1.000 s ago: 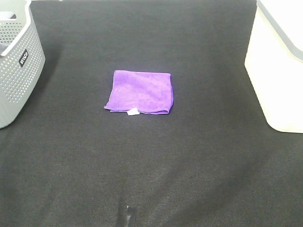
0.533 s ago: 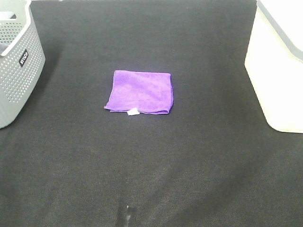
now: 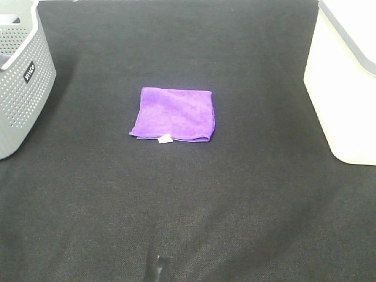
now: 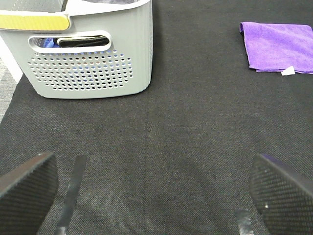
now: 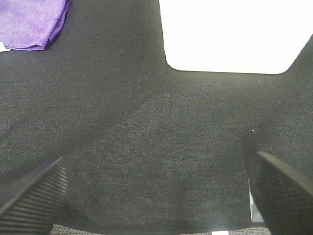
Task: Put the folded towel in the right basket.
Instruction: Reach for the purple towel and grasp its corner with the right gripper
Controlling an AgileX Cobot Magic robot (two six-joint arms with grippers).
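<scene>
The folded purple towel (image 3: 173,114) with a small white tag lies flat on the black mat in the middle of the exterior view. It also shows in the left wrist view (image 4: 279,47) and the right wrist view (image 5: 30,22). The white right basket (image 3: 346,76) stands at the right edge; its wall shows in the right wrist view (image 5: 232,34). My left gripper (image 4: 154,191) is open and empty, well short of the towel. My right gripper (image 5: 156,196) is open and empty, in front of the white basket. Neither arm shows in the exterior view.
A grey perforated basket (image 3: 20,70) stands at the left edge, with dark items inside it in the left wrist view (image 4: 88,49). The black mat (image 3: 188,200) covers the table; its front edge shows in the right wrist view.
</scene>
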